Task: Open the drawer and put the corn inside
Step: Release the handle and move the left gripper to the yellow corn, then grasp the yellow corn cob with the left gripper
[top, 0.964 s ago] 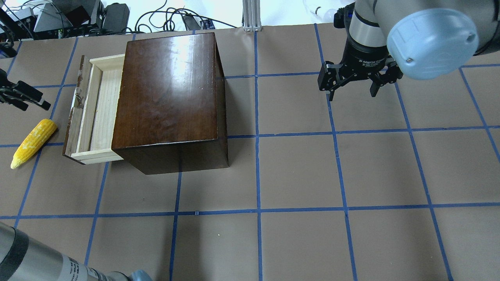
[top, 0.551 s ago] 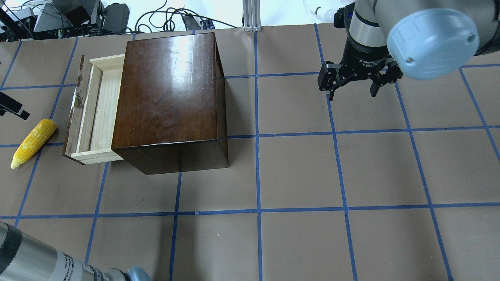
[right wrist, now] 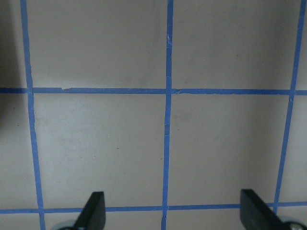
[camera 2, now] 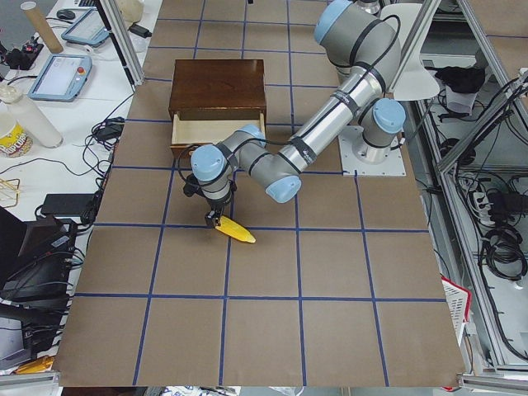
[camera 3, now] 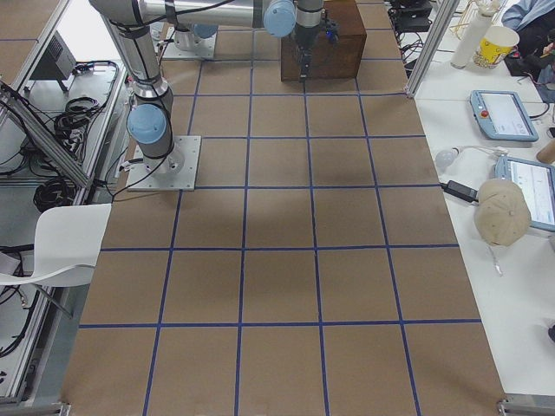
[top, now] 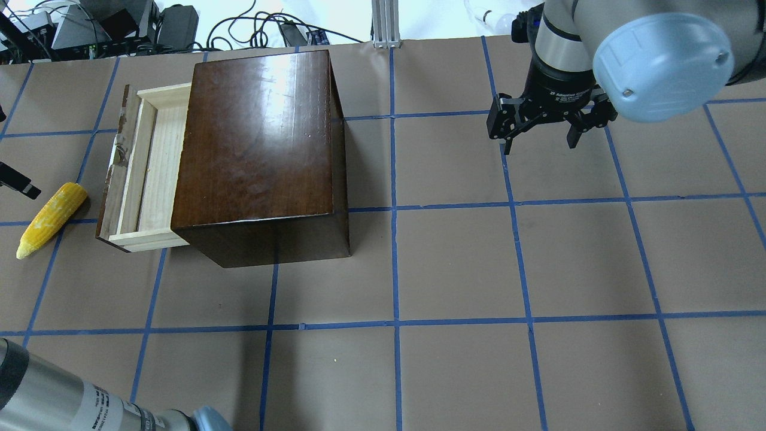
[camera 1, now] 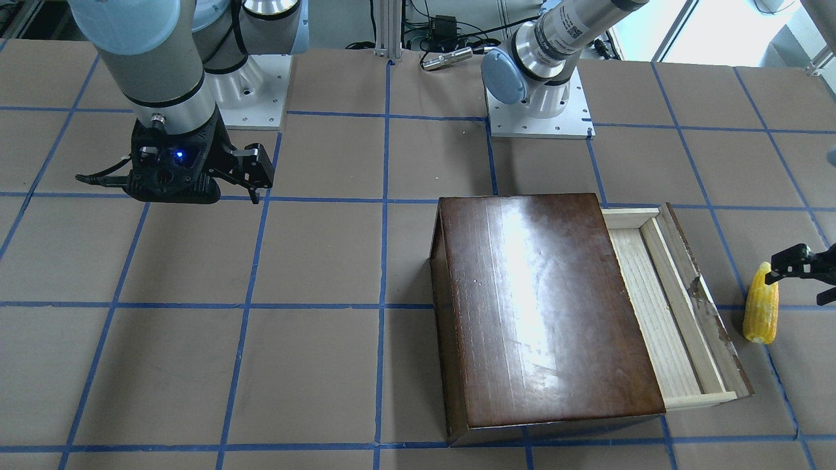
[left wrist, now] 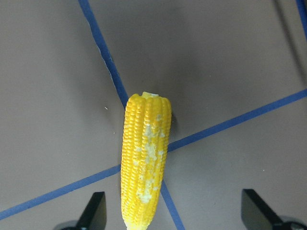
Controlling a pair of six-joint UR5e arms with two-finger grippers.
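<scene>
The left gripper [left wrist: 175, 211] had slid off toward the left edge of the overhead view and closer to the corn [top: 51, 218]; nothing else had shifted. From overhead only one black finger [top: 18, 182] showed at the frame edge, so its spread could not be judged there. Its wrist camera settled it: the claw stood wide, the tapered end of the cob lying between the two tips, nearer one of them and touching neither. The left side view placed the claw over the other, blunt end.

The corn lay on the table [top: 455, 263], just beside the chipped front panel of the drawer [top: 146, 173], outside it. The drawer was pulled partway out of the dark box [top: 257, 143], pale wood floor exposed. From the right side view the box hid both drawer and cob.

The right gripper [top: 540, 146] hung well apart from the box, its claw wide too; its wrist camera saw only blue tape lines.
</scene>
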